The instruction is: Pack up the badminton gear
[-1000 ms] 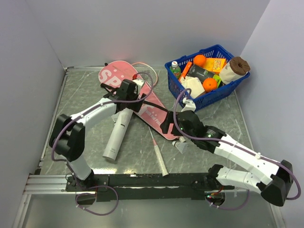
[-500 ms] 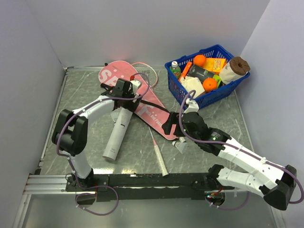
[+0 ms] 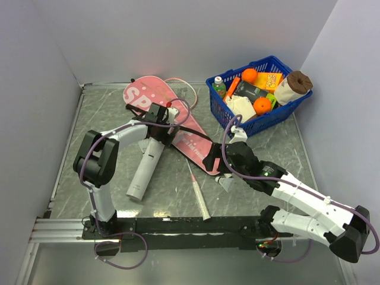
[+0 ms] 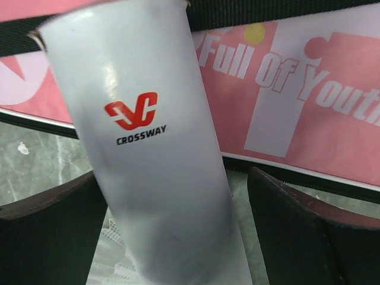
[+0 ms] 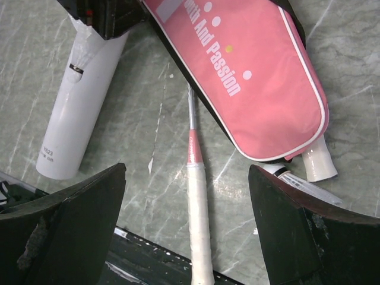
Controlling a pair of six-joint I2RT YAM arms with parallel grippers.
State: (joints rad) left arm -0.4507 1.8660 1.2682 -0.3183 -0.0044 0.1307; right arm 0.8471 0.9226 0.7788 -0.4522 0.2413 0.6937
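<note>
My left claw is spread, one finger on each side of the long white tube at its far end, right by the pink bag. My right claw hangs wide open above a racket handle, which lies on the surface just beside the bag's narrow end.

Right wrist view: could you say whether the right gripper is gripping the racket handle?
No, the right gripper is open, its fingers spread well clear of the racket handle.
</note>
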